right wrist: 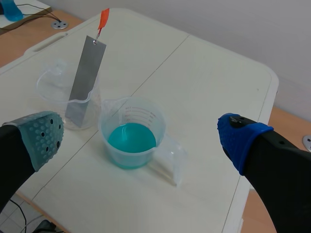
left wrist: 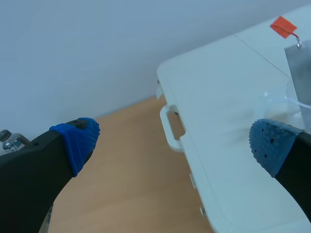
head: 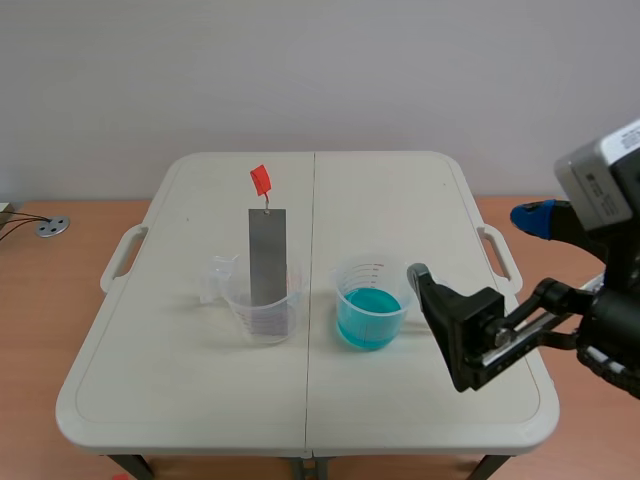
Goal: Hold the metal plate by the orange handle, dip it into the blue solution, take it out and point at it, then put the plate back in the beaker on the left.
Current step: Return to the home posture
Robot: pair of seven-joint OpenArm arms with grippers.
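Scene view shows me the metal plate (head: 267, 255) standing in the left beaker (head: 262, 312), orange handle (head: 261, 180) uppermost, blue solution (head: 368, 318) beside it. Left gripper (left wrist: 175, 143) and right gripper (right wrist: 141, 138) both stand with jaws apart.

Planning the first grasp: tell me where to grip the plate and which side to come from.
Grip the orange handle, coming from above. The plate stands leaning in the left beaker with its lower end inside. The handle, hooked at the plate's top end, is the free part, so a pinch there should probably lift the plate straight out.
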